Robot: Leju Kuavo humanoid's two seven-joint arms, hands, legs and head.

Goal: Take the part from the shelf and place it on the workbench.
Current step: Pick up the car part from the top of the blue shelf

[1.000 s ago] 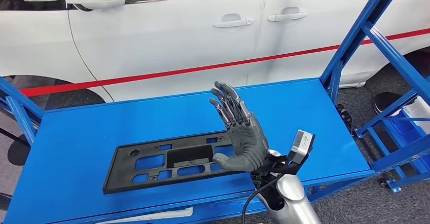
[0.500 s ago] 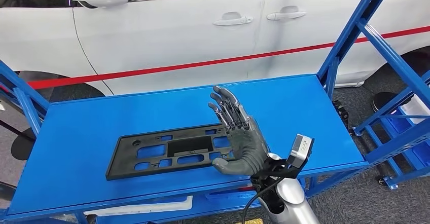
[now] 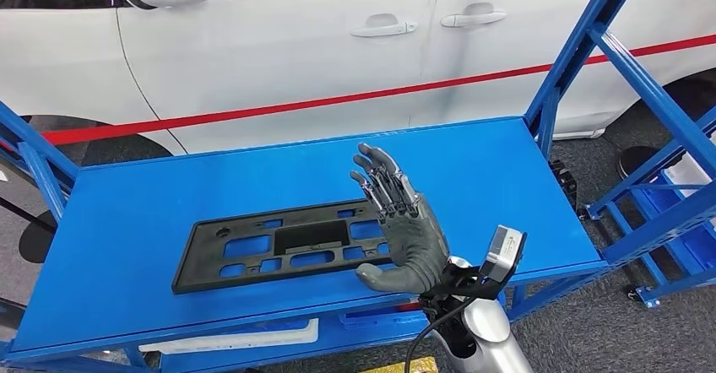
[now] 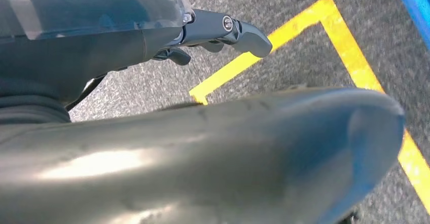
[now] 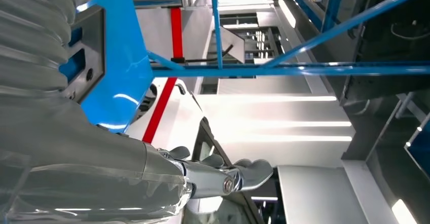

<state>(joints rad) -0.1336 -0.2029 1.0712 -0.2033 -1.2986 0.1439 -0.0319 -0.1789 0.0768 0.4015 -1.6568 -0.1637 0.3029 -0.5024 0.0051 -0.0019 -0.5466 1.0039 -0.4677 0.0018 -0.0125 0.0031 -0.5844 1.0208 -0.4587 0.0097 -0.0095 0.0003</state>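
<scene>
We see the black part (image 3: 291,245) lying flat on the blue counter (image 3: 127,221), toward the near edge and a little to the left of the middle; it is a long plate with several rectangular cut-outs, and the blue shows through them. Our right hand (image 3: 398,221) is raised over the right end of the part; its fingers (image 3: 378,175) are stretched out and apart, pointing away from us, the thumb stands out to the left side, and it holds nothing. From the head view we cannot tell if the hand touches the part or only hangs just above it. In the right wrist view a corner of the part (image 5: 90,46) lies on the blue surface beside the ribbed cover of the hand. Our left hand (image 4: 203,31) hangs low over a grey floor (image 4: 304,11) with a yellow line (image 4: 350,67); we cannot tell how its fingers lie. Behind the counter stands a white car (image 3: 279,44) behind a stretched red tape (image 3: 338,101); blue frame bars (image 3: 583,44) rise at the right.
</scene>
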